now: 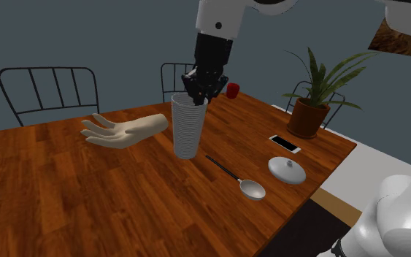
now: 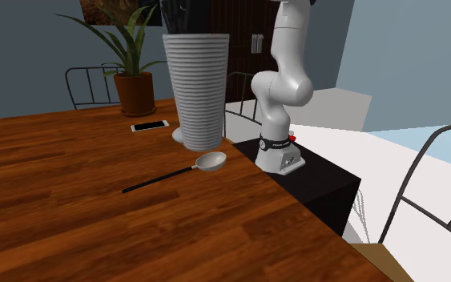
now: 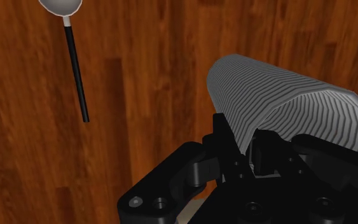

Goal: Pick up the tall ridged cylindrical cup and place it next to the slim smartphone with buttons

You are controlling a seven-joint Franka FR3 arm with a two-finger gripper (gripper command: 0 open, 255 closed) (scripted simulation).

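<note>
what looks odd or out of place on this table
A pale model hand lies on the table beside the cup, which is odd among the tableware. Nothing looks spilled or broken.

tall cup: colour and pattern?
The cup is light grey with fine horizontal ridges from top to bottom; best in the second exterior view.

No legible text or labels anywhere
</note>
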